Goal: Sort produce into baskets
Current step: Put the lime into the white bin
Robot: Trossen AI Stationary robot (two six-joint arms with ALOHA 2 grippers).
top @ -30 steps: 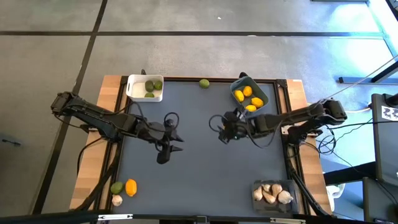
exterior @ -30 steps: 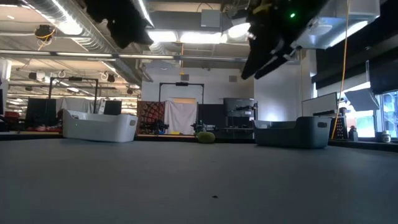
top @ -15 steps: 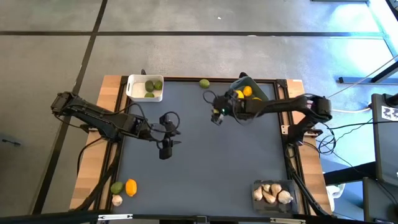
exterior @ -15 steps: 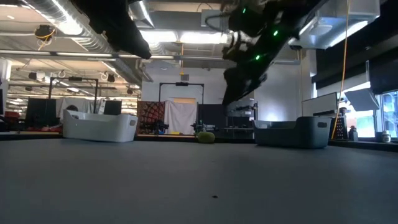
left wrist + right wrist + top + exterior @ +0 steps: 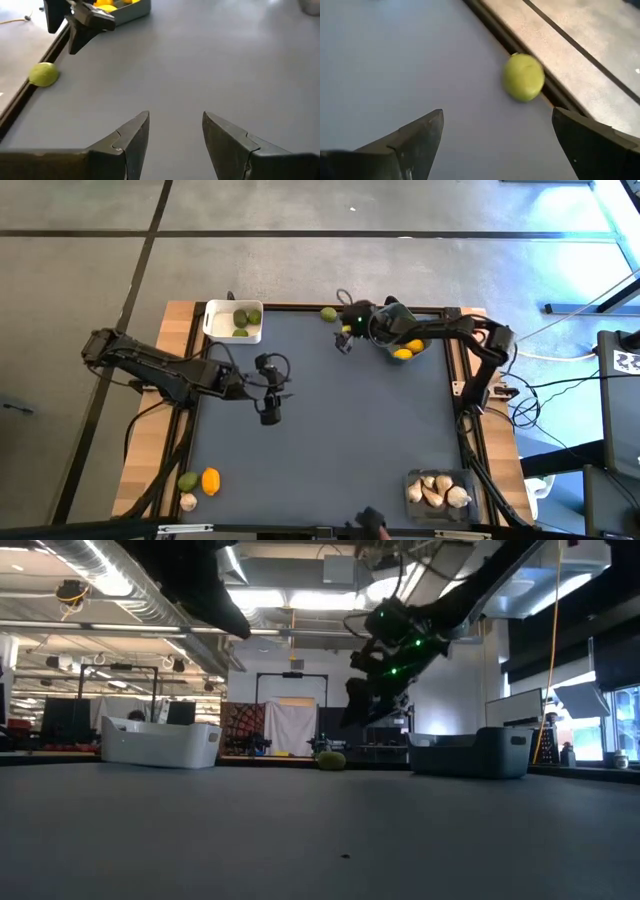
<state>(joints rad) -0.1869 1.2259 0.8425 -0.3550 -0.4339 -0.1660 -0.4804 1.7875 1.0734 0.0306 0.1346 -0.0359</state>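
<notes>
A green fruit (image 5: 328, 313) lies on the dark mat against its far rim; it also shows in the right wrist view (image 5: 523, 77) and the left wrist view (image 5: 44, 75). My right gripper (image 5: 497, 114) is open and empty, above the mat just short of this fruit (image 5: 344, 342). My left gripper (image 5: 176, 115) is open and empty over the mat's middle left (image 5: 268, 415). The white basket (image 5: 210, 320) holds green fruits. The blue-grey basket (image 5: 470, 753) holds yellow fruits (image 5: 403, 353). The clear basket (image 5: 440, 476) holds garlic bulbs.
A green fruit (image 5: 187, 481), a yellow-orange fruit (image 5: 210, 480) and a garlic bulb (image 5: 188, 501) lie on the dark mat at its near left corner. The mat has a raised dark rim (image 5: 495, 30) along its far edge. My right arm reaches over the blue-grey basket.
My right gripper has swung from the mat's middle toward the far edge and a little to the left, past the blue-grey basket, and now hangs close to the green fruit at the far rim. My left gripper has drifted slightly toward the far edge.
</notes>
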